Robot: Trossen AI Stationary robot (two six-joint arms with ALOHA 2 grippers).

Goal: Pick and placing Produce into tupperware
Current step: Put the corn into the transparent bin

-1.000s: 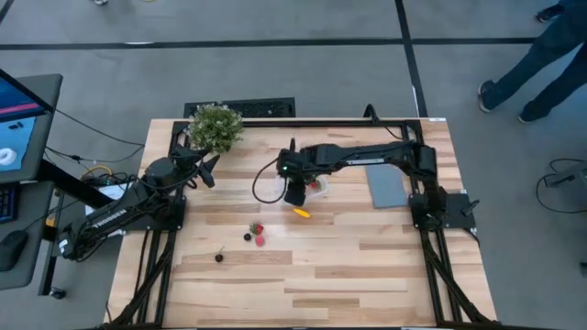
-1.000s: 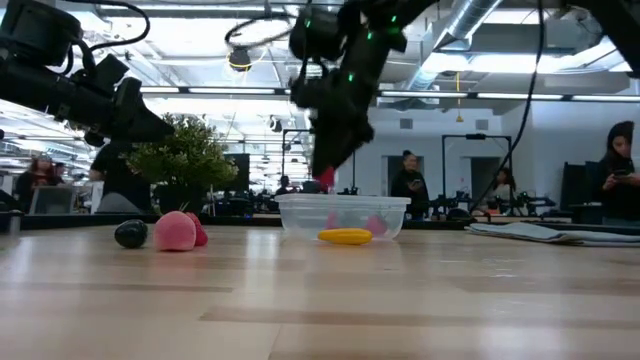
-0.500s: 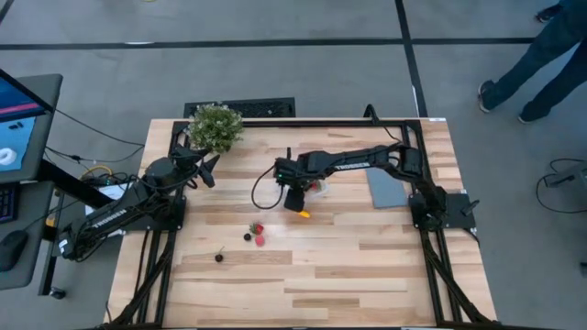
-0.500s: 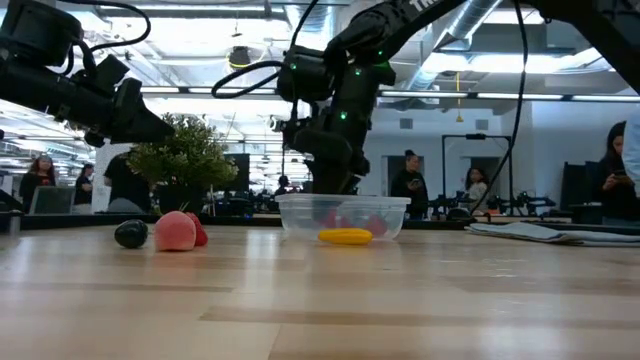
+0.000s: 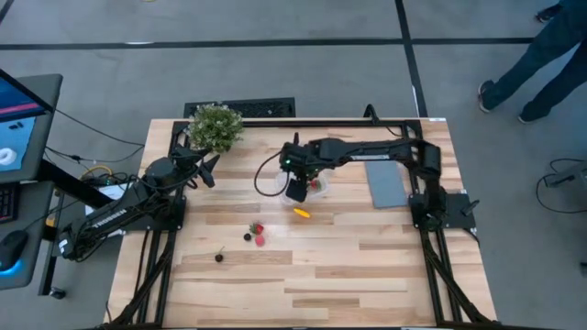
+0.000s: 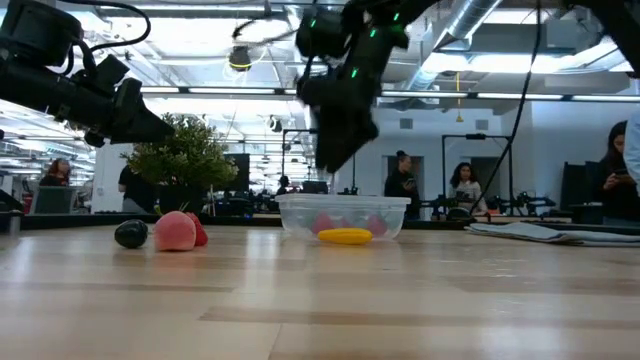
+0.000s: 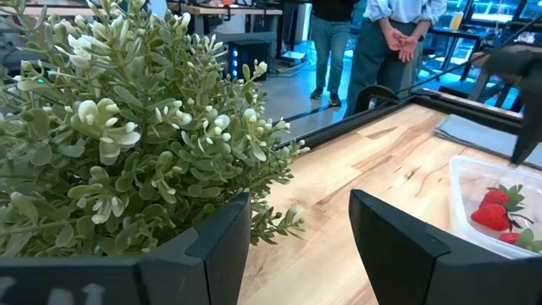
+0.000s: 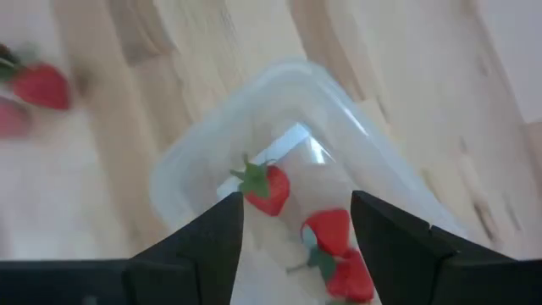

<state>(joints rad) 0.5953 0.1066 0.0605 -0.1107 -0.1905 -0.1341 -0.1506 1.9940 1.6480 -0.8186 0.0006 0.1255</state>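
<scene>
A: Strawberries first. You see three in the tub (image 8: pixel 254 127): one strawberry (image 8: pixel 268 188) lies alone on the floor of it, and a pair of strawberries (image 8: pixel 337 250) lies touching, just beside the first.

B: Where does the tub sit on your table?

A: Tub is near the middle of the wooden table (image 5: pixel 367 266), toward the back half. From table height it shows as a clear box with red inside.

B: And the right gripper?

A: Right gripper (image 5: pixel 295 188) hangs above the tub's near-left edge, clear of the rim. Its fingers (image 8: pixel 385 237) stand apart with nothing between them.

B: What lies outside the tub?

A: Yellow piece (image 5: pixel 301 212) is on the wood just in front of the tub, touching nothing you can make out. Further front and left, two red pieces (image 5: pixel 259 235) and a dark berry (image 5: pixel 247 236) sit close together. A second dark berry (image 5: pixel 219 258) lies apart from them, nearer the front-left.

B: Left side?

A: Left gripper (image 5: pixel 207 171) waits at the table's left rear, beside the potted plant (image 5: pixel 215 127). Its fingers (image 7: pixel 398 246) are spread, holding nothing. A grey slab (image 5: pixel 386 183) lies flat to the right of the tub, well apart from it.
</scene>
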